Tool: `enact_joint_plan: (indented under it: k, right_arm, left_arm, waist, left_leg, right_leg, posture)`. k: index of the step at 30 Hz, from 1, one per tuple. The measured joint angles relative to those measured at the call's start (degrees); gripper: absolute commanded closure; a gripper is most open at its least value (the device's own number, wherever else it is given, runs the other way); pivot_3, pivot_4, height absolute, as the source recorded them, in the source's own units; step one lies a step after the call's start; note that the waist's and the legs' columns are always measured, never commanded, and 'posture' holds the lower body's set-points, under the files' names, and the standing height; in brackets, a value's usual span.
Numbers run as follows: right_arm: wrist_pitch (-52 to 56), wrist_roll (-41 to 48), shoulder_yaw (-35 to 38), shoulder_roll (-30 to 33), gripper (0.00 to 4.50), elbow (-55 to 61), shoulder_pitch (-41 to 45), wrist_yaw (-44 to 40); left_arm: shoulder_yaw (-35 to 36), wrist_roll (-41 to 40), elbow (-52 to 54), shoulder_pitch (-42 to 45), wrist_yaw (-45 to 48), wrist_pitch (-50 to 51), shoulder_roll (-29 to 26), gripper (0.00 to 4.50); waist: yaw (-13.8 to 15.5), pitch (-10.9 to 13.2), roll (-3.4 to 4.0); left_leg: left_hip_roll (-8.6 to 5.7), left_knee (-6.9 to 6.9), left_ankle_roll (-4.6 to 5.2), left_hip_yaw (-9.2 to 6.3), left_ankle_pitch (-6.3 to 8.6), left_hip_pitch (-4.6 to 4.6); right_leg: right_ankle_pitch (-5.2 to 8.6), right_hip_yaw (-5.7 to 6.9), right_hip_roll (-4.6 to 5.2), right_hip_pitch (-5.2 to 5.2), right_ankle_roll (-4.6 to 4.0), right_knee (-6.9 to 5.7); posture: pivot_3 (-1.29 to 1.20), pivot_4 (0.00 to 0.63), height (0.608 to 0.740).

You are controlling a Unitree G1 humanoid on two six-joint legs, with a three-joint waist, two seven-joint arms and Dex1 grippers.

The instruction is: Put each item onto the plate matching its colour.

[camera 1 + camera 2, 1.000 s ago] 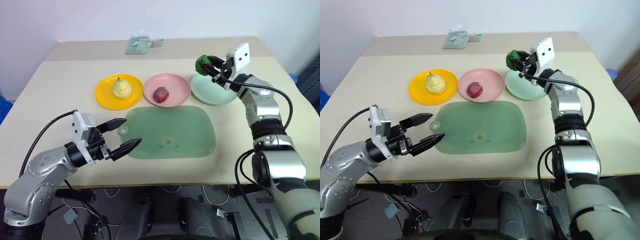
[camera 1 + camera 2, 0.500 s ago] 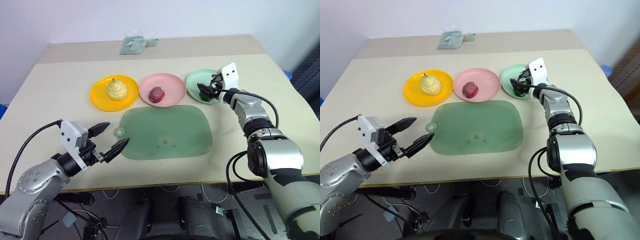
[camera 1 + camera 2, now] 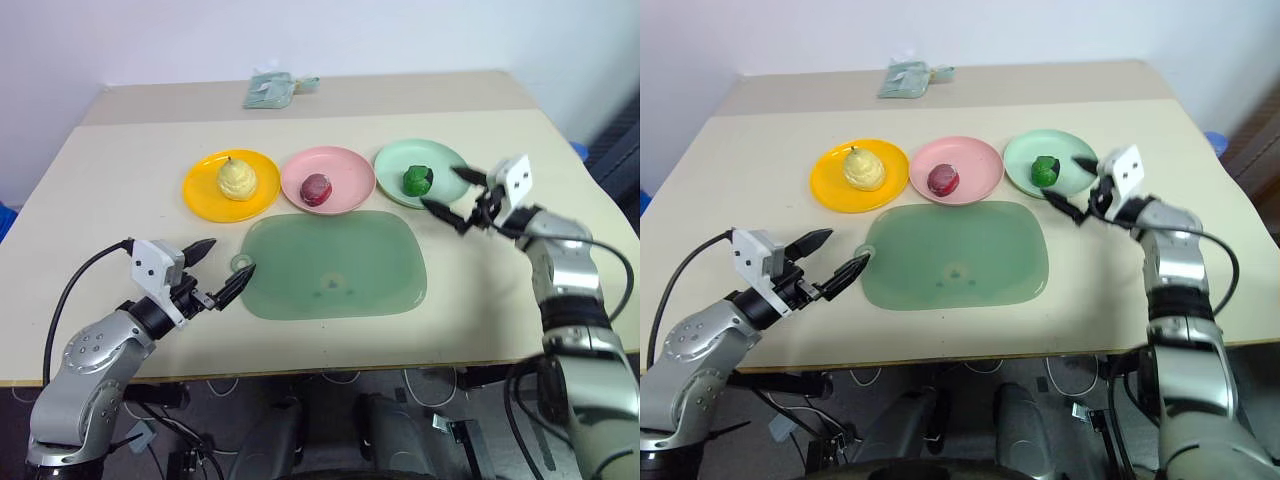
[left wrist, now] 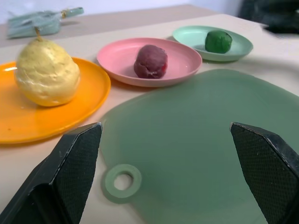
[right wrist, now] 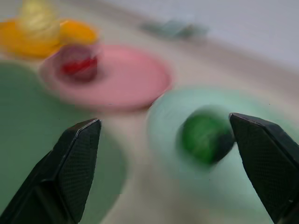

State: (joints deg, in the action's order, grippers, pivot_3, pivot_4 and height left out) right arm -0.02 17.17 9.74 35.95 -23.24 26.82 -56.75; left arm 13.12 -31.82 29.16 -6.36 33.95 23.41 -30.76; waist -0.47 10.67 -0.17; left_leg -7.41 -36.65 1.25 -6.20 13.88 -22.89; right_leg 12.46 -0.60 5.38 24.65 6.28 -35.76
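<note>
We see all three items on matching plates; the dark green toy ball (image 3: 418,179) sits on the pale green round plastic plate (image 3: 445,163), just ahead of our right gripper (image 3: 460,198), fingers spread and empty. Our left gripper (image 3: 222,272) is spread too, at the board's left edge.

Left end effector (image 3: 222,271) level, fingers spread wide, empty, right end effector (image 3: 453,198) likewise spread wide, empty

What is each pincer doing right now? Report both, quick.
Left pincer: open, holding nothing.
Right pincer: open, holding nothing, beside the green ball.
</note>
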Motion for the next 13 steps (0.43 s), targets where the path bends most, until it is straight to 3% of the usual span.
enact_joint_plan:
  k: [6, 13]
  right_arm:
    - [12.69, 5.81, 8.65, 3.16, 0.04, 24.24, -20.11, 5.73]
    - [17.06, 8.08, 12.44, 2.66, 0.04, 31.97, -29.1, 10.52]
  left_arm:
    - [0.55, 0.16, -2.14, -2.24, 3.1, -2.54, -0.38, 0.0]
    - [0.57, 0.28, -4.45, -0.99, 3.41, -3.25, -0.02, 0.0]
  waist:
    - [0.2, -0.08, 0.12]
    - [1.18, -0.08, 0.12]
  left_leg:
    - [0.08, 0.0, -0.12, 0.1, 0.09, 0.11]
    - [0.09, -0.09, -0.12, 0.15, 0.1, 0.1]
  right_leg:
    - [0.14, -0.08, -0.02, -0.08, -0.17, 0.04]
    - [0.13, -0.08, -0.03, -0.17, -0.17, 0.22]
  posture:
    - [0.0, 0.15, 0.74]
    - [0.0, 0.15, 0.74]
